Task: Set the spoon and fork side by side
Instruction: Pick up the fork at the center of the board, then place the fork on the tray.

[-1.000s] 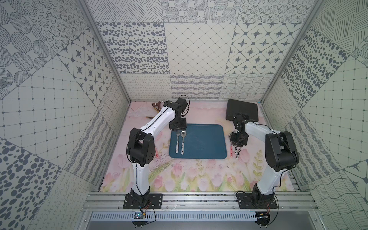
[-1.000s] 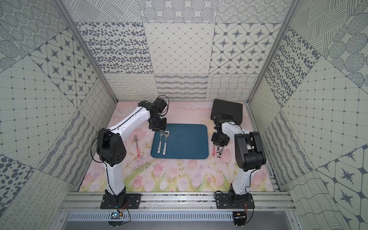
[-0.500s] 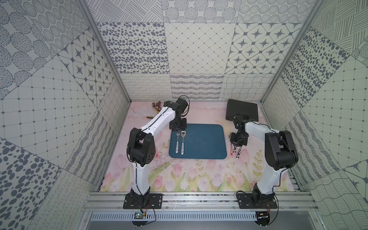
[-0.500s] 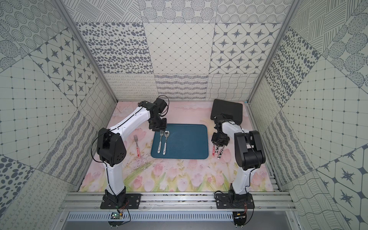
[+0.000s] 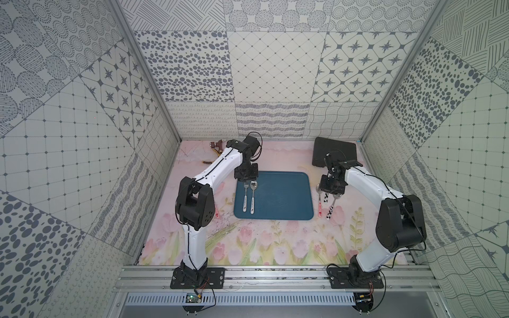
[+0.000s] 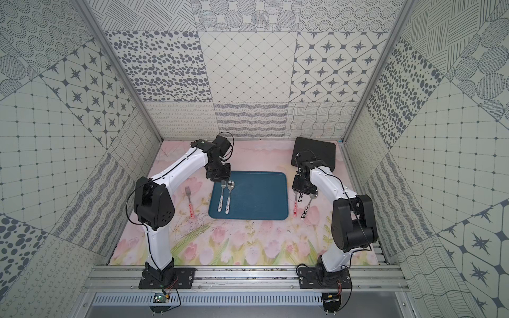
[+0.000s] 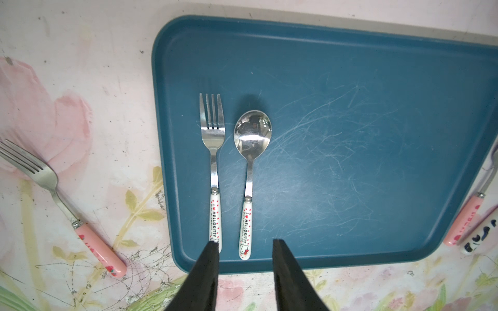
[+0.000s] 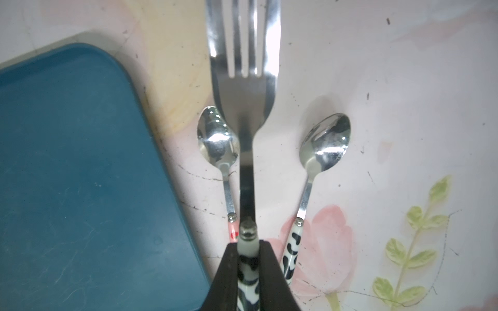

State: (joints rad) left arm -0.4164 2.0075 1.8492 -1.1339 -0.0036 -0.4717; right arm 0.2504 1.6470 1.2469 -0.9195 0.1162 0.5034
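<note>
A fork and a spoon with white dotted handles lie parallel at the left end of the blue tray, also seen in a top view as fork and spoon. My left gripper hovers open over their handle ends, holding nothing. Right of the tray, my right gripper is shut on the black-and-white handle of a second fork, held just above the mat. Beside it lie a pink-handled spoon and a black-and-white-handled spoon.
A pink-handled fork lies on the floral mat left of the tray. A black flat slab sits at the back right corner and small brown objects at the back left. Patterned walls enclose the table on three sides.
My right gripper's jaws have closed on the black-and-white fork's handle. The left gripper's jaws have narrowed slightly. The left arm has stayed still, but the right arm has lifted the fork up and back.
</note>
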